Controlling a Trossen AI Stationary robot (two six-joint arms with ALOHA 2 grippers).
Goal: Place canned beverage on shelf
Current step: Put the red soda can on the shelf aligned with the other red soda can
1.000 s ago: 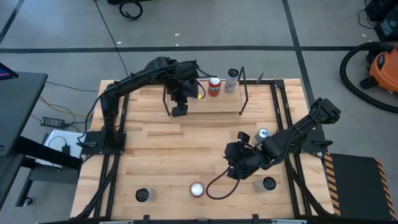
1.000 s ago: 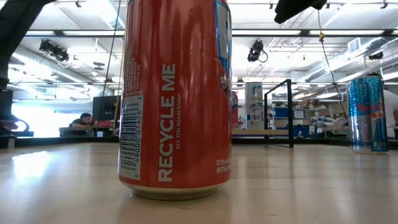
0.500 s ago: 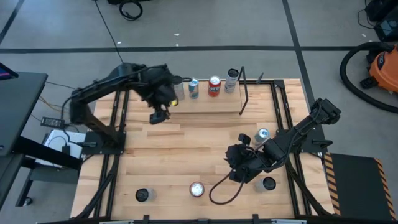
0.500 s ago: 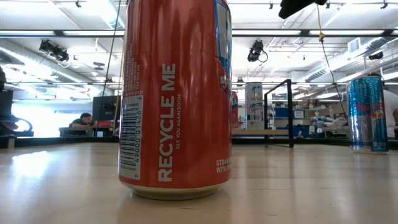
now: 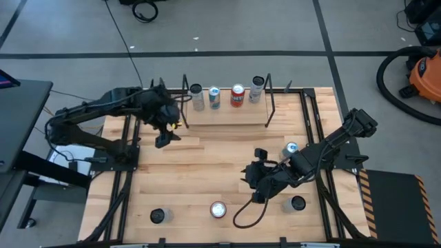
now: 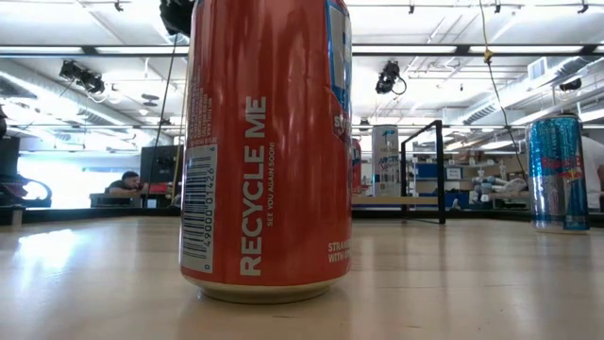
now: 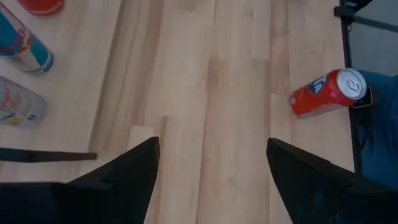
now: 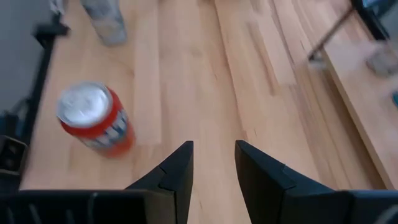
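Left gripper point(image 5: 164, 136) hangs off the left end of the shelf point(image 5: 227, 116), fingers spread and nothing between them. It looks to be out of this play. Four cans are lined up along the far edge of the board, from the silver can point(image 5: 198, 97) at the left to the white can point(image 5: 257, 88) at the right.

Right gripper point(image 5: 253, 178) is over the middle of the table, fingers only a little apart and gripping nothing. The likely next pick is the red can point(image 5: 218, 209), upright at the near edge, to the gripper's near left. A blue can point(image 5: 291, 149) stands to its far right and a dark-topped can point(image 5: 297, 203) on the near right, under the arm.

Here's the danger: that finger gap looks narrower than the can, so if it goes down like that a fingertip will hit the rim and tip or shove the can off the near edge. The fingers need to spread first.

Watch the black cable point(image 5: 242, 215) too. It loops down just beside the red can, and a swing of the arm could drag it into the can.

The shelf is filling up, so a careless drop-off could bump the row, or meet the left arm still drawing away from it.
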